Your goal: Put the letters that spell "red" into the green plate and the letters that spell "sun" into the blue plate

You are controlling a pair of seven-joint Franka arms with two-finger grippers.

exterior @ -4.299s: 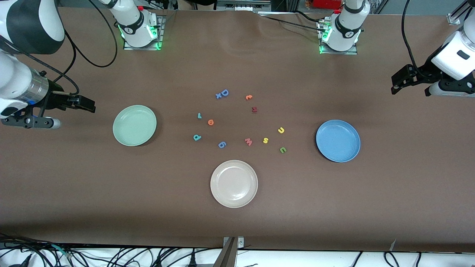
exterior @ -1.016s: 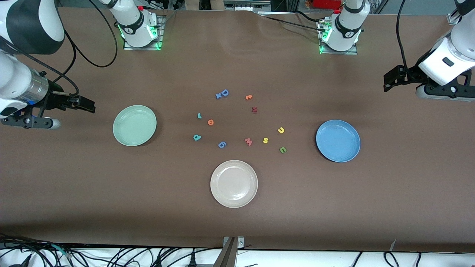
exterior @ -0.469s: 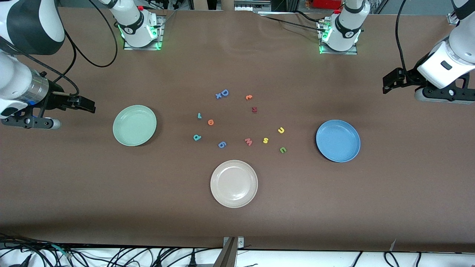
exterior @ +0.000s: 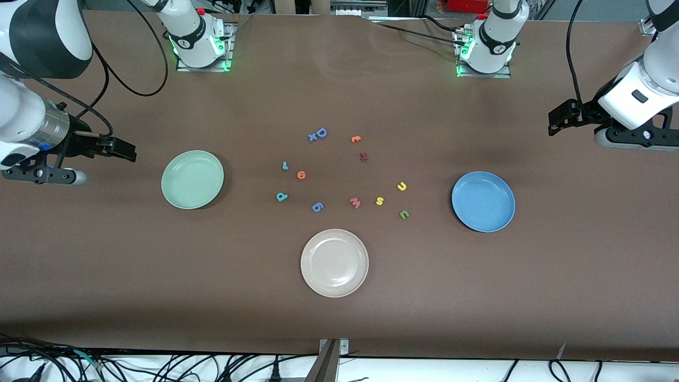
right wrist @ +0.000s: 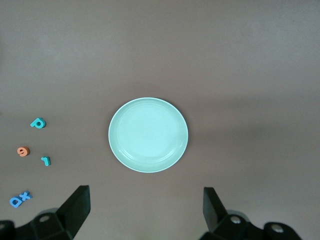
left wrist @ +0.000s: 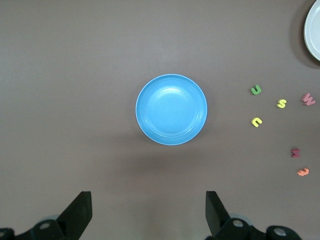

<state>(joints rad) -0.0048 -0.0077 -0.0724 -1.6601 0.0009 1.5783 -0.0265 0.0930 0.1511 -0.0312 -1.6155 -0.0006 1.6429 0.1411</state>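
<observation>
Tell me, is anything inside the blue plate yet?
No. The blue plate holds nothing; its whole bowl shows bare. What lies under it cannot be seen.

Small toy letters lie loose on the brown bench (exterior: 477,297). Readable shapes: a blue capital "D" (exterior: 320,132) touching a blue "x" (exterior: 312,137), a teal "r" (exterior: 285,166), an orange "e" (exterior: 301,175), a teal "d" (exterior: 281,197), a pink "w" (exterior: 355,202), a yellow "s" (exterior: 380,201), a yellow "u" (exterior: 402,186) and a green "n" (exterior: 404,214). No printed labels can be read.
</observation>
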